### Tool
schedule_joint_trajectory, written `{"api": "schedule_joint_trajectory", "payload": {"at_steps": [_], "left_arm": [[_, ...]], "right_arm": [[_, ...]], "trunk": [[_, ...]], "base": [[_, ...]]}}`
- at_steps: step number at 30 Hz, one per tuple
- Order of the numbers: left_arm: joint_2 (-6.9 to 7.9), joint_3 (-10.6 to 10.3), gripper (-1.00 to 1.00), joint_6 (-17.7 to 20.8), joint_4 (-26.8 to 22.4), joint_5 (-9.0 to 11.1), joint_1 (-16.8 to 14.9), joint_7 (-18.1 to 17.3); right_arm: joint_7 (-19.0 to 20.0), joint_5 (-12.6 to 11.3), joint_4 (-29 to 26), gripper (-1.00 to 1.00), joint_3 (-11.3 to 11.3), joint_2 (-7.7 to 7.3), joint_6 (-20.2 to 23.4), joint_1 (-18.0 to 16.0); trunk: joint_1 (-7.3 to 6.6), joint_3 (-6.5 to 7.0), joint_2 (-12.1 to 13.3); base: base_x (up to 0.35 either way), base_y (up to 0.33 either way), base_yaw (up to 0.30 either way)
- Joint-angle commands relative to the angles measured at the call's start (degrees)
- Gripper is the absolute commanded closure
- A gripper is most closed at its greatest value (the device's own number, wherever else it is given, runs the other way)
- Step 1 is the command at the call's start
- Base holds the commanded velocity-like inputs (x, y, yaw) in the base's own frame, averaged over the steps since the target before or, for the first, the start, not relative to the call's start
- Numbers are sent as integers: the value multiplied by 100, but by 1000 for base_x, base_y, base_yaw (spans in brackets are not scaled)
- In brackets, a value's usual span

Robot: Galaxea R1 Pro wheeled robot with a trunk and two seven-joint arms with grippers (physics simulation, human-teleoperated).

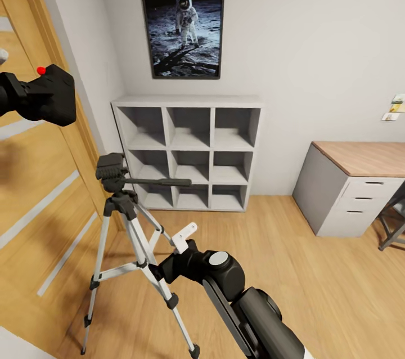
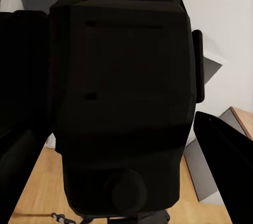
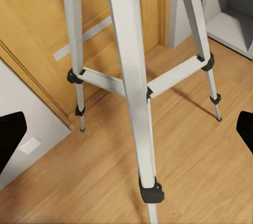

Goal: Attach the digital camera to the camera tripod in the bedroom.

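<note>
Right arm's claw (image 1: 181, 241), fingers apart, hovers beside the camera tripod (image 1: 130, 229) and could knock its legs, while the digital camera (image 1: 52, 94), apparently clamped in the left claw, hangs high above the tripod head.

Framed astronaut picture (image 1: 183, 32) on pale wall above white cube shelf (image 1: 189, 152). Wooden door (image 1: 34, 190) at left. Grey drawer desk (image 1: 354, 189), wood top, at right.
</note>
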Motion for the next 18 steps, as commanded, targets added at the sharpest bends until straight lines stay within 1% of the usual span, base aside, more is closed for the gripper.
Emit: {"api": "schedule_joint_trajectory", "payload": {"at_steps": [1,6,13,18], "left_arm": [[5,-10,100,-7,-7,57,-11,59],[-11,-11,100,-4,-14,58,-11,59],[-21,-11,100,-2,-15,58,-11,59],[-22,-12,100,6,-18,56,-11,59]], "right_arm": [[-12,-37,-5,-100,-1,2,30,-7],[-12,-37,-1,-100,-1,2,29,-7],[-12,-37,-3,-100,2,2,29,-7],[-13,-34,-1,-100,4,2,29,-7]], "trunk": [[4,-13,-13],[4,-13,-13],[4,-13,-13],[4,-13,-13]], "base": [[41,47,0],[22,50,0],[5,168,0],[0,32,0]]}}
